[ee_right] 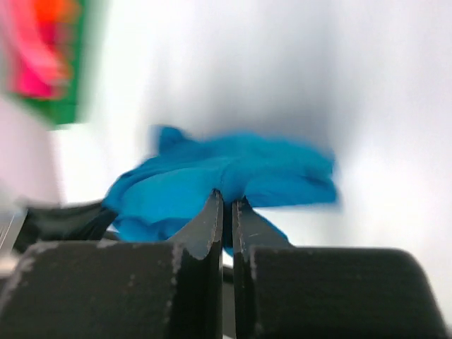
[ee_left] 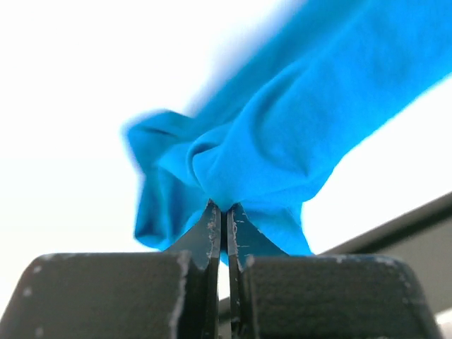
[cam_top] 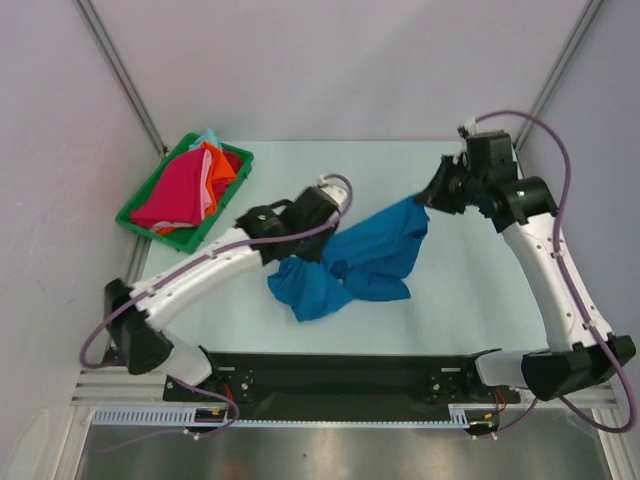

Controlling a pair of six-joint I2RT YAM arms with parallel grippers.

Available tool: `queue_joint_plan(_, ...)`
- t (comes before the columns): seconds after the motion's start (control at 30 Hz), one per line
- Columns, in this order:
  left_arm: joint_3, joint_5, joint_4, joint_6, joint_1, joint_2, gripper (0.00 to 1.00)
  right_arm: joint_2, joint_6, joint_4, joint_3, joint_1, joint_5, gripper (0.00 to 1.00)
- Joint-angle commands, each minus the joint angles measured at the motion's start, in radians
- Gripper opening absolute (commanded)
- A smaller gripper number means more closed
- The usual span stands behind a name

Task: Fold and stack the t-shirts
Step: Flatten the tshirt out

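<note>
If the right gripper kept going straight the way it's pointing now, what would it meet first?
The blue t-shirt: the right gripper is shut with the cloth bunched right at its tips, seemingly already pinched, though the view is blurred.

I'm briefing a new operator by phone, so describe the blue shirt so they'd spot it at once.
Above the pale table, look between the left arm and right arm: the blue shirt hangs crumpled there from both grippers. It is the only blue cloth, and the only one outside the green tray at the far left.
</note>
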Motion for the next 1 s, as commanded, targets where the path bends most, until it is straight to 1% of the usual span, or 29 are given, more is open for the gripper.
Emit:
queue_joint_plan(0.0,0.132,-0.157,-0.037,0.113,0.067,-0.186,0.0,-0.011,-0.08,-0.056,0.262,0.099,-0.092,0.0)
queue_joint_plan(0.03,0.143,-0.164,-0.026,0.143,0.071,-0.258,0.0,0.001,-0.088,-0.06,0.392,0.127,-0.126,0.0)
queue_joint_plan(0.07,0.153,-0.169,0.001,0.179,0.073,-0.297,0.0,0.001,-0.091,-0.055,0.446,0.159,-0.137,0.0)
queue_joint_plan(0.1,0.166,-0.148,0.018,0.255,0.073,-0.335,0.0,0.001,-0.096,-0.054,0.503,0.214,-0.149,0.0)
queue_joint_plan(0.13,0.164,-0.132,0.034,0.274,0.073,-0.384,0.0,-0.005,-0.099,-0.038,0.545,0.248,-0.154,0.0)
queue_joint_plan(0.17,0.161,-0.119,0.072,0.323,0.073,-0.469,0.0,-0.035,-0.1,-0.023,0.597,0.271,-0.161,0.0)
queue_joint_plan(0.2,0.157,-0.079,0.081,0.37,0.073,-0.517,0.0,-0.055,-0.096,-0.006,0.608,0.309,-0.161,0.0)
queue_joint_plan(0.23,0.155,-0.056,0.092,0.395,0.073,-0.553,0.01,-0.08,-0.081,0.009,0.613,0.319,-0.157,0.0)
queue_joint_plan(0.3,0.156,-0.02,0.094,0.398,0.073,-0.626,0.0,-0.168,-0.05,0.045,0.58,0.322,-0.123,0.0)
queue_joint_plan(0.33,0.161,0.021,0.066,0.389,0.073,-0.64,0.0,-0.216,-0.036,0.048,0.552,0.322,-0.115,0.0)
queue_joint_plan(0.37,0.161,0.05,0.052,0.386,0.073,-0.641,0.0,-0.216,-0.031,0.046,0.536,0.322,-0.108,0.0)
queue_joint_plan(0.4,0.161,0.075,0.039,0.38,0.073,-0.63,0.0,-0.245,-0.028,0.04,0.519,0.322,-0.065,0.0)
queue_joint_plan(0.47,0.147,0.168,0.018,0.377,0.073,-0.596,0.0,-0.258,-0.027,-0.003,0.482,0.322,0.009,0.0)
queue_joint_plan(0.5,0.112,0.206,0.023,0.392,0.073,-0.579,0.0,-0.249,-0.025,-0.021,0.455,0.322,0.097,0.0)
queue_joint_plan(0.53,0.091,0.23,0.032,0.4,0.073,-0.532,0.0,-0.24,-0.025,-0.038,0.438,0.321,0.139,0.0)
queue_joint_plan(0.57,0.065,0.292,0.069,0.406,0.08,-0.509,0.0,-0.23,-0.021,-0.049,0.412,0.313,0.158,0.0)
queue_joint_plan(0.6,0.01,0.332,0.09,0.426,0.094,-0.481,0.0,-0.214,-0.014,-0.053,0.39,0.298,0.231,0.0)
queue_joint_plan(0.63,-0.012,0.368,0.115,0.432,0.114,-0.422,0.0,-0.182,-0.001,-0.055,0.334,0.275,0.237,0.0)
queue_joint_plan(0.67,-0.027,0.394,0.148,0.42,0.155,-0.376,0.01,-0.164,0.002,-0.044,0.303,0.197,0.216,0.0)
queue_joint_plan(0.7,-0.049,0.392,0.164,0.409,0.18,-0.331,0.17,-0.149,0.013,-0.025,0.265,0.16,0.18,0.0)
queue_joint_plan(0.73,-0.057,0.359,0.179,0.389,0.204,-0.221,0.36,-0.097,0.047,-0.023,0.191,0.109,0.144,0.01)
queue_joint_plan(0.77,-0.045,0.298,0.176,0.359,0.241,-0.153,0.57,-0.073,0.068,-0.012,0.156,0.027,0.066,0.04)
queue_joint_plan(0.8,0.038,0.124,0.081,0.286,0.257,-0.083,0.59,-0.046,0.078,0.012,0.104,-0.08,-0.047,0.1)
queue_joint_plan(0.83,0.093,0.071,0.018,0.238,0.271,0.001,0.59,-0.025,0.076,0.057,0.061,-0.119,-0.058,0.3)
queue_joint_plan(0.87,0.141,0.051,-0.048,0.208,0.284,0.096,0.62,0.031,0.069,0.058,0.01,-0.156,-0.065,0.4)
queue_joint_plan(0.9,0.172,0.047,-0.069,0.191,0.28,0.109,0.64,0.061,0.041,0.058,0.002,-0.217,-0.077,0.45)
queue_joint_plan(0.93,0.163,0.053,-0.052,0.19,0.272,0.099,0.65,0.09,-0.015,0.025,0.004,-0.23,-0.056,0.54)
queue_joint_plan(0.97,0.144,0.064,-0.037,0.182,0.266,0.046,0.66,0.148,-0.049,0.007,0.005,-0.23,-0.037,0.58)
